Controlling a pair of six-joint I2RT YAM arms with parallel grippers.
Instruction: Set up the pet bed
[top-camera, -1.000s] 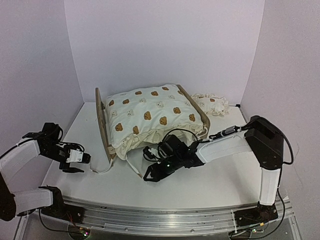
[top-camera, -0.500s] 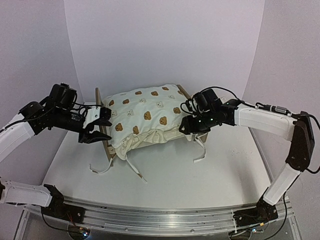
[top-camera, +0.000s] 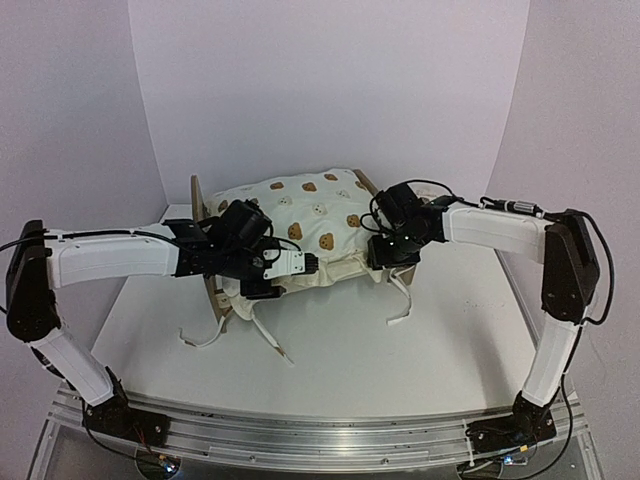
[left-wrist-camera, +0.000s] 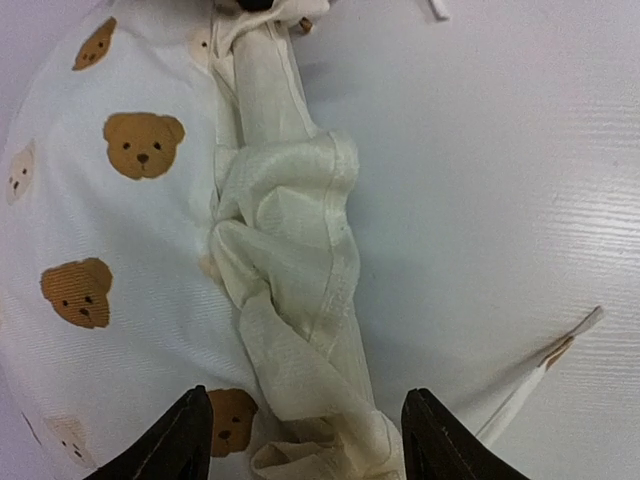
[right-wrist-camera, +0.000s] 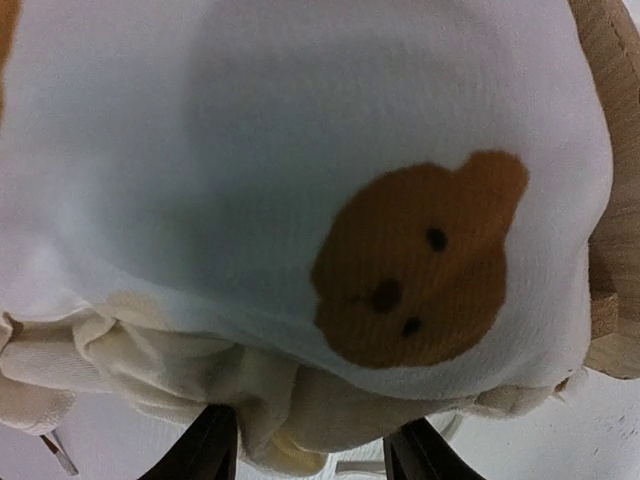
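Tabletop (top-camera: 420, 350), white, carries the pet bed (top-camera: 198, 203) at its far middle: a light-wood frame with its rounded headboard at the left end. The cream bear-print cushion (top-camera: 300, 205) fills the frame and bulges over its near edge, where the hem gathers into a ruffle (left-wrist-camera: 290, 250). The left arm (top-camera: 110, 255) reaches in from the left, with its jaws at the cushion's near-left edge. From the wrist view they stand spread, and the ruffle lies between the fingertips (left-wrist-camera: 180, 445), unclamped. The right arm (top-camera: 500, 228) reaches in to the near-right corner. Its jaws are likewise spread astride the gathered hem, just below a brown bear print (right-wrist-camera: 420, 260). Loose tie straps (top-camera: 400, 300) trail from the cushion onto the tabletop.
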